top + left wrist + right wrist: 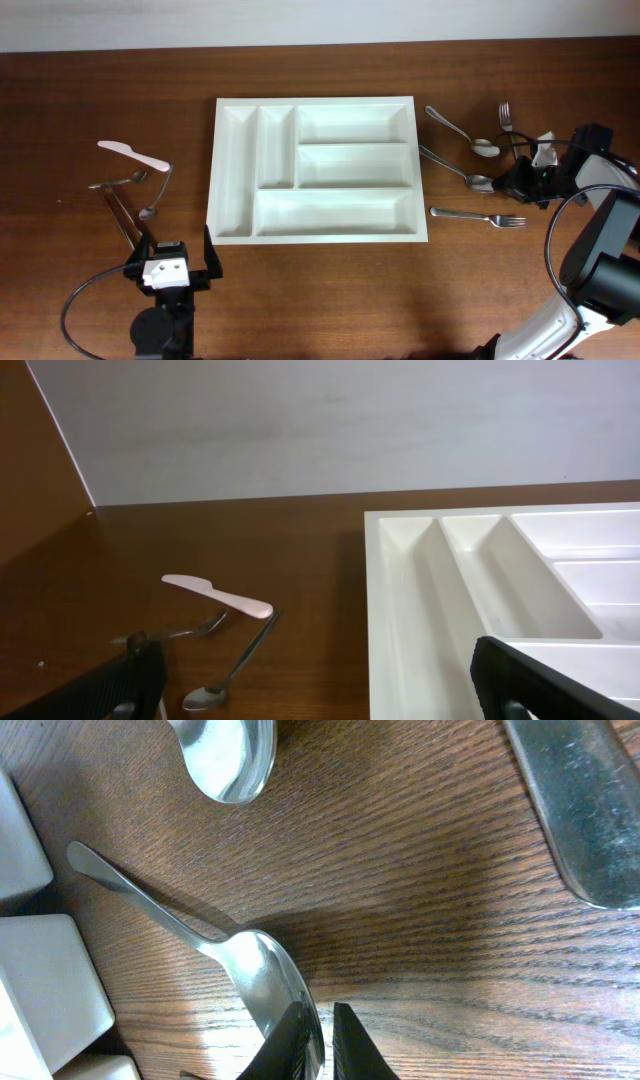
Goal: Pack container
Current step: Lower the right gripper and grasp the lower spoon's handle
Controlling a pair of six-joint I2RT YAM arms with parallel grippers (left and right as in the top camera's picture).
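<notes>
**Overhead.** The large white rectangular plastic cutlery tray [330,212] lies mid-table. The left gripper [172,262] sits off the tray's near-left corner, and the right gripper [512,185] is to the tray's right, among loose cutlery.

**Left wrist.** The left gripper [335,690] is spread wide. The tray is ahead to the right, and a slim pink plastic knife [215,595] is to the left.

**Right wrist.** The right gripper [327,1045] is pinched on the bowl rim of a steel spoon [255,975], which lies just beside the tray.
</notes>
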